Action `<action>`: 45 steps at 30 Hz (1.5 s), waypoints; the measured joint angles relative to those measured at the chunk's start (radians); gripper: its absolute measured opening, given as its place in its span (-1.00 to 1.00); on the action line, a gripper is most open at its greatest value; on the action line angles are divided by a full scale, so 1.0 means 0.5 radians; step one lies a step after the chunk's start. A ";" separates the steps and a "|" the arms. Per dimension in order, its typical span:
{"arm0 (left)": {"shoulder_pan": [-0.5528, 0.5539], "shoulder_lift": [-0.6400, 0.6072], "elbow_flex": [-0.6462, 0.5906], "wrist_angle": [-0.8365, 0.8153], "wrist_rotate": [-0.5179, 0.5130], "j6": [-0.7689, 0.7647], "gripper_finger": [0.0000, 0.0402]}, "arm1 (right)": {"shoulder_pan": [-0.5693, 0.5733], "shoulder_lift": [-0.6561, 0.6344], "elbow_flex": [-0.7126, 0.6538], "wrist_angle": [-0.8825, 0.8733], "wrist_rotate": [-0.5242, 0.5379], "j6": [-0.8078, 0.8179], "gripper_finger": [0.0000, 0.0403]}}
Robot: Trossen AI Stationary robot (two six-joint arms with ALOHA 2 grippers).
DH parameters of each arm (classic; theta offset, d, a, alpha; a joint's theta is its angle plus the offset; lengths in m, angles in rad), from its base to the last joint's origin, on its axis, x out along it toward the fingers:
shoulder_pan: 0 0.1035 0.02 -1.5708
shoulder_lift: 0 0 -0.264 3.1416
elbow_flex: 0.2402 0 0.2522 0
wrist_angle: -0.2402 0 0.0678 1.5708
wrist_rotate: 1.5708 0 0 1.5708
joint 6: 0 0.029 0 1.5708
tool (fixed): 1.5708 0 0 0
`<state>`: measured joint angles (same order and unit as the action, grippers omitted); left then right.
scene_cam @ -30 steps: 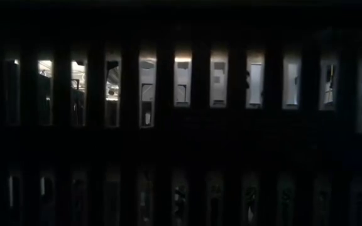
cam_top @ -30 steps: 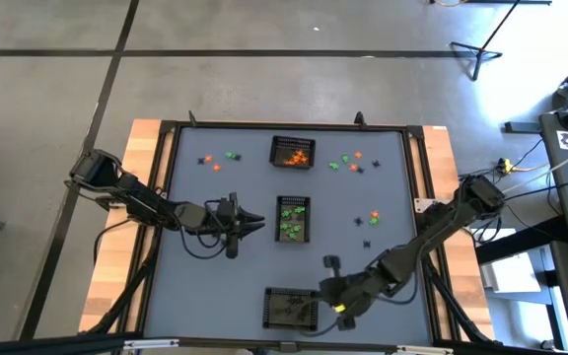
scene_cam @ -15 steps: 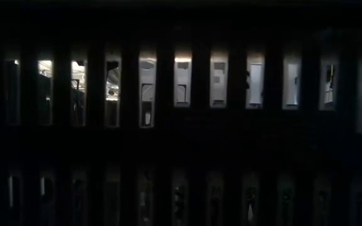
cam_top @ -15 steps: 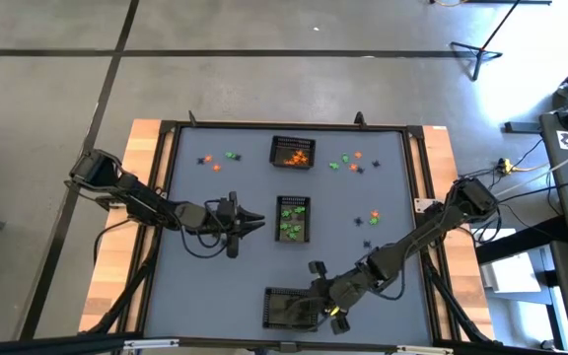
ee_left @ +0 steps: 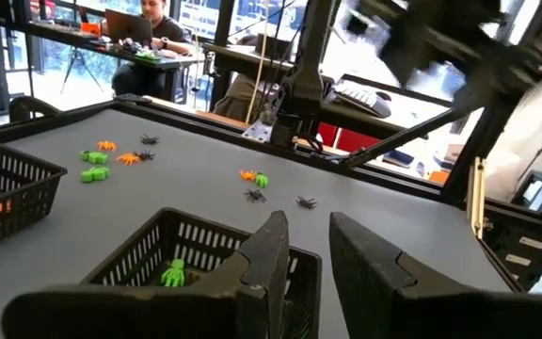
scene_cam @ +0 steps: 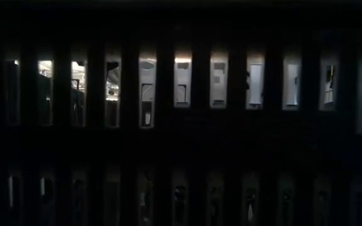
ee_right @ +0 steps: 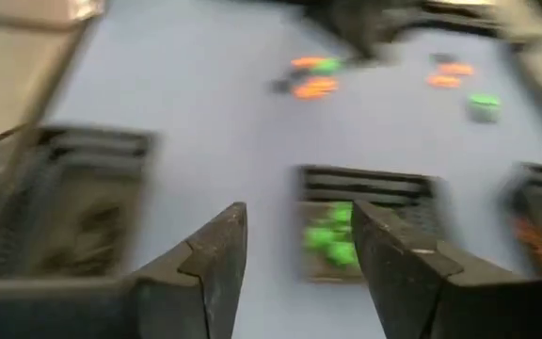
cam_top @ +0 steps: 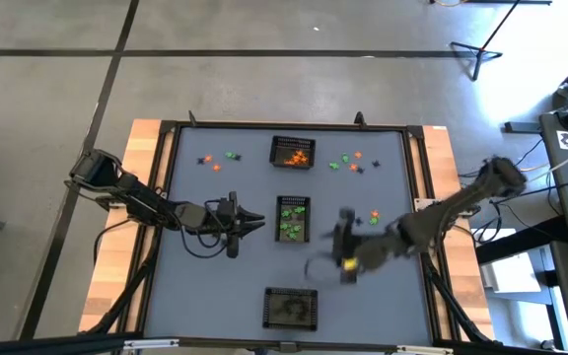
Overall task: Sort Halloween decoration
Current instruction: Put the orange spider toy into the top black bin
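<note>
Three black mesh baskets stand in a row down the table's middle: the far one [cam_top: 293, 154] holds orange Halloween decoration, the middle one [cam_top: 292, 219] green, the near one [cam_top: 291, 308] dark pieces. Loose trinkets [cam_top: 373, 217] lie at the far left [cam_top: 231, 155], the far right [cam_top: 346, 161] and right of the middle basket. My left gripper [cam_top: 256, 222] hovers just left of the middle basket [ee_left: 186, 250], its fingers a narrow gap apart with nothing between them. My right gripper [cam_top: 328, 251], blurred, is right of the middle basket [ee_right: 365, 226]; it is open and empty [ee_right: 294, 245].
The table has a raised dark rim [cam_top: 412, 133] with wooden strips outside it. The low view looks through a basket's mesh [scene_cam: 181, 113] and shows little else. Beyond the right edge stand desks and a seated person [ee_left: 153, 24].
My right gripper reached over the near basket, then swung up and away toward the far edge; it is now beside the middle basket. My left arm has kept still.
</note>
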<state>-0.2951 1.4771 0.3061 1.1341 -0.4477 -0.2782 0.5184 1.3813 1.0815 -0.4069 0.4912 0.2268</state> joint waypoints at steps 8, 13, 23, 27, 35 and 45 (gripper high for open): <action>0.000 0.000 0.000 0.008 -0.009 0.001 -0.63 | -0.699 -0.567 -0.604 0.130 -0.013 0.002 -0.04; 0.001 0.000 0.000 0.008 -0.039 0.008 -0.63 | -1.351 -0.676 -0.907 0.233 -0.043 0.177 -0.04; 0.051 0.000 0.000 0.006 -0.057 0.047 -0.63 | -2.183 -0.296 -0.962 0.358 -0.727 0.099 -0.04; 0.052 0.000 0.000 0.000 -0.056 0.047 -0.63 | -2.248 -0.118 -0.962 0.405 -0.792 0.007 -0.04; 0.052 0.000 0.000 -0.016 -0.055 0.047 -0.63 | -2.243 0.159 -0.962 0.390 -0.705 -0.060 -0.04; 0.052 0.000 0.000 -0.057 -0.058 0.037 -0.63 | -2.240 0.288 -0.953 0.415 -0.695 -0.072 -0.16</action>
<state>-0.2691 1.4773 0.3061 1.1057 -0.4767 -0.2596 -0.6018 1.5253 0.6048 -0.1992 0.1437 0.1910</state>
